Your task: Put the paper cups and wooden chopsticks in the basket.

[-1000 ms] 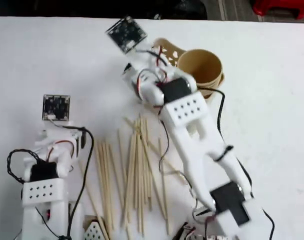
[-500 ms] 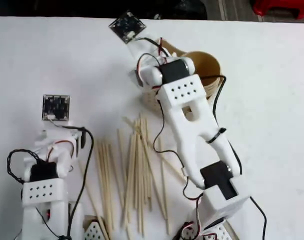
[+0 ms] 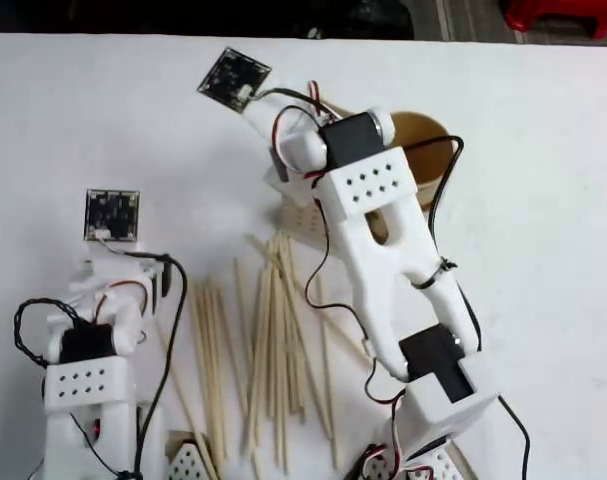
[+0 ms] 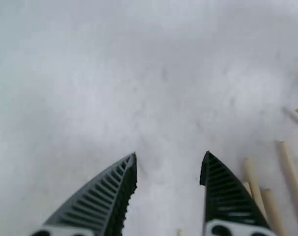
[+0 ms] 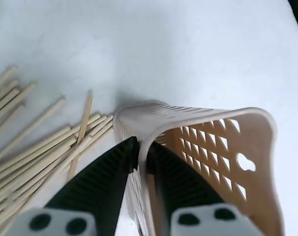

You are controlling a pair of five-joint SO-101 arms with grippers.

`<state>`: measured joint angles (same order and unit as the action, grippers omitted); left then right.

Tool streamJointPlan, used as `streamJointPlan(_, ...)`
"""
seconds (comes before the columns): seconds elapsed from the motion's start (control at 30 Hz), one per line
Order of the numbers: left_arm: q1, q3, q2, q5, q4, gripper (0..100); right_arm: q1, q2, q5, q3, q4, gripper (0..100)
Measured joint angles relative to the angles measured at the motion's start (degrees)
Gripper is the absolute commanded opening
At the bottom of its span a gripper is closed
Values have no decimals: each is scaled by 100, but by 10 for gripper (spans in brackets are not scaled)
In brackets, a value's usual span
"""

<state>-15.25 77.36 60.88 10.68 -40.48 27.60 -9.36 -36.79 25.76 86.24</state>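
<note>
- None of the wooden chopsticks (image 3: 273, 340) is in the basket (image 3: 301, 215) yet; they lie loosely scattered on the tabletop (image 3: 543, 250), toward the middle of its near edge.
- Paper cups (image 3: 423, 145) stand toward the far edge, right against the basket; whether they sit inside it I cannot tell, since an arm covers that spot.
- Right gripper (image 5: 141, 147) pinches the basket's perforated wall at the rim, and the basket looks tilted.
- Left gripper (image 4: 169, 160) hangs spread over bare tabletop, holding nothing, with chopstick ends just beside it.
- Most of the task, by my judgement, remains.
- White and plain, the tabletop ends at dark floor beyond its far edge, with a red object (image 3: 558, 12) past the far right corner.
</note>
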Motion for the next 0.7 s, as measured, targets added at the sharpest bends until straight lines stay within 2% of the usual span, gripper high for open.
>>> streamJointPlan(0.07,0,0,0,0,0,215,0,0,-9,9,9,40)
streamJointPlan(0.27,0,0,0,0,0,215,-26,-9,246,193,229,217)
streamJointPlan(0.37,0,0,0,0,0,215,-18,149,589,484,510,216)
streamJointPlan(0.5,0,0,0,0,0,215,264,580,659,818,1081,176)
streamJointPlan(0.7,0,0,0,0,0,215,756,1600,677,343,1187,162)
